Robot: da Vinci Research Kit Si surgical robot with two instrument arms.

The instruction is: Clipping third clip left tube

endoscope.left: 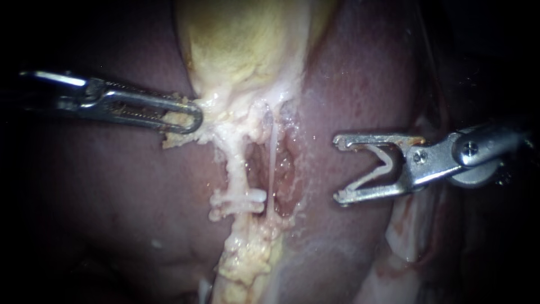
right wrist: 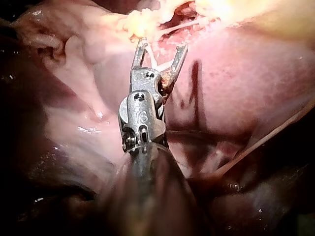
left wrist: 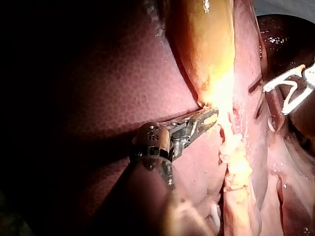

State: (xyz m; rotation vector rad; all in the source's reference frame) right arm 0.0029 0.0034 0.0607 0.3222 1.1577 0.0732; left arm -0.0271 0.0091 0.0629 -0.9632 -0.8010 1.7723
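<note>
Two instruments in frame. Left instrument [endoscope.left: 194, 119] comes in from the left, jaws clamped together on the pale lower edge of the gallbladder [endoscope.left: 242, 45], right where it narrows into stringy tissue. Left wrist view agrees: left instrument [left wrist: 209, 118] has its tips closed with yellowish tissue pinched between them.

Right instrument [endoscope.left: 338, 168] comes in from the right. Jaws stand wide apart with a loaded clip [endoscope.left: 389, 163] seated between them, its V opening toward the tubes. Nothing else sits in the gap.

Left tube [endoscope.left: 236, 169] is the thicker white strand running down from the gallbladder neck over the liver [endoscope.left: 112, 197]. Pale clips [endoscope.left: 247, 198] already cross its lower end. The stretch above them is bare.

Right tube [endoscope.left: 273, 157] is the thin strand just right of the left tube, with a reddish hollow between and beside them.

Relative position: left tube lies left of the right instrument's tips and well apart from them — no contact. The right tube and a band of bare liver sit between the tips and the left tube. Tips sit at roughly the height of the tube's bare stretch.

Right wrist view: right instrument [right wrist: 162, 45] points at pale tissue ahead — depth to it can't be judged there.
</note>
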